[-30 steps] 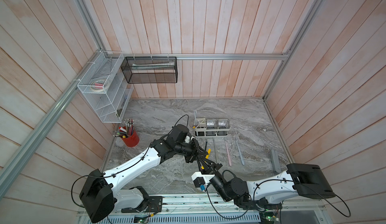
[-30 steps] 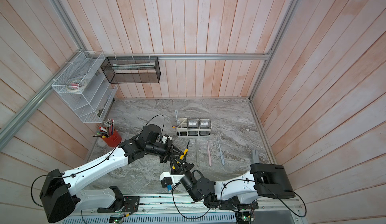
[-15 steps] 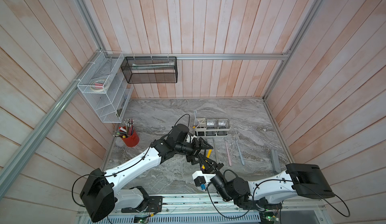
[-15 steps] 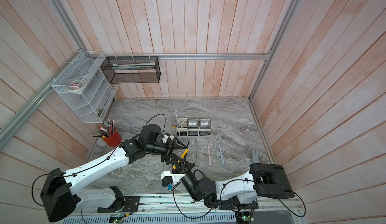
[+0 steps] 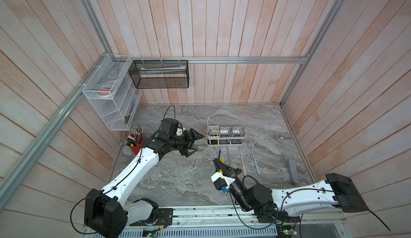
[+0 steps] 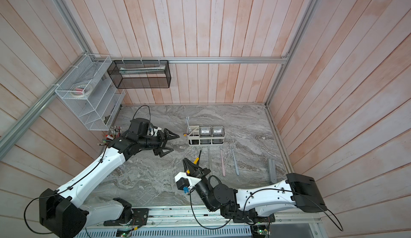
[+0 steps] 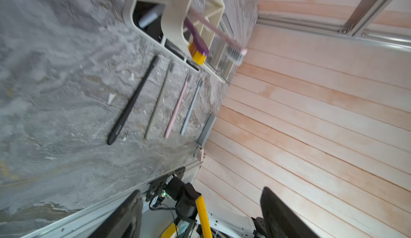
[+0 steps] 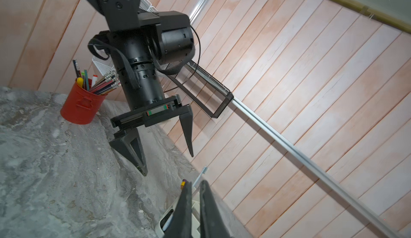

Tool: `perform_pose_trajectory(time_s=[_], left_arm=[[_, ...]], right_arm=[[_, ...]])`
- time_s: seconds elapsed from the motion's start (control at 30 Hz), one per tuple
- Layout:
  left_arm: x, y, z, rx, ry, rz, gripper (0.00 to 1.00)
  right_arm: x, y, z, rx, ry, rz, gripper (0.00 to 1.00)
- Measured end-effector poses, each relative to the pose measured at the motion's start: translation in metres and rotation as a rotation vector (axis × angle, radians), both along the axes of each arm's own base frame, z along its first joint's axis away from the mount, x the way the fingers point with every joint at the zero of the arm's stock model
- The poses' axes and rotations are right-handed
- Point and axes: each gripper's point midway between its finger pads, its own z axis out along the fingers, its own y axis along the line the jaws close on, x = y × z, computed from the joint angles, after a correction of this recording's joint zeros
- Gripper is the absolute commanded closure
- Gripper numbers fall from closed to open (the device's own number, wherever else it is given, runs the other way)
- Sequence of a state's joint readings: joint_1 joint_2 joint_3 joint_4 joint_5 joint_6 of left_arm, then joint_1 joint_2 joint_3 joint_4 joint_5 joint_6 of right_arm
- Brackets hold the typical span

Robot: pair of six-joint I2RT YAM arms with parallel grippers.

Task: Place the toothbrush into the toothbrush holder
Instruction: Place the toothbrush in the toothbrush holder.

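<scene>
The cream toothbrush holder (image 5: pixel 225 139) (image 6: pixel 205 140) stands mid-table. A purple toothbrush (image 7: pixel 198 44) with yellow bristles rests in its divided end section, and its head pokes out in both top views (image 5: pixel 206 134) (image 6: pixel 184 134). A pale toothbrush (image 5: pixel 208 121) (image 7: pixel 222 33) stands in the same section. My left gripper (image 5: pixel 199 143) (image 6: pixel 175 143) (image 8: pixel 168 163) (image 7: pixel 201 191) is open and empty, just left of the holder. My right gripper (image 5: pixel 215 161) (image 6: pixel 184 160) (image 8: pixel 196 182) is shut on a yellow toothbrush, nearer the front.
Black (image 5: pixel 219 153), olive (image 7: pixel 159 101), pink (image 5: pixel 242 162) and blue (image 5: pixel 255 161) toothbrushes lie in a row before the holder. A grey bar (image 5: pixel 293 171) lies at the right. A red cup of pens (image 5: pixel 136 144) stands left. A white wire rack (image 5: pixel 111 101) and black mesh basket (image 5: pixel 159 74) hang on the walls.
My left gripper went from shut to open, letting go of the yellow toothbrush, and shifted toward the holder's left end. The right gripper stays shut.
</scene>
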State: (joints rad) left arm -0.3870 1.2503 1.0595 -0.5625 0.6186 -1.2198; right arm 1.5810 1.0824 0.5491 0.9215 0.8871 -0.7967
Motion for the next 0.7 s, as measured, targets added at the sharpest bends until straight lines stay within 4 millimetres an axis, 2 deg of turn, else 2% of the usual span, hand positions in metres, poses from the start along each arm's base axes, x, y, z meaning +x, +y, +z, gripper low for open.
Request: perform_pose_trajectory(time_s=[0.17,0.27,0.37,0.57,0.7], left_arm=[[0.006,0.03,-0.023,0.169,-0.03,0.04,0.16],[0.007,0.045,-0.033,0.28,-0.06,0.055,0.16],[0.008,0.061,-0.032,0.373,-0.118,0.073,0.16],[0.007,0.08,-0.008,0.457,-0.267,0.106,0.16],[0.004,0.088,-0.009,0.494,-0.304,0.109,0.16]], right_arm=[[0.031,-0.022,0.038,0.188,0.177,0.002,1.0],[0.054,-0.032,0.045,0.253,0.264,0.001,1.0],[0.078,-0.035,0.038,0.258,0.334,-0.014,1.0],[0.121,-0.017,0.004,0.187,0.447,-0.022,1.0],[0.159,-0.015,-0.015,0.17,0.504,-0.048,1.0]])
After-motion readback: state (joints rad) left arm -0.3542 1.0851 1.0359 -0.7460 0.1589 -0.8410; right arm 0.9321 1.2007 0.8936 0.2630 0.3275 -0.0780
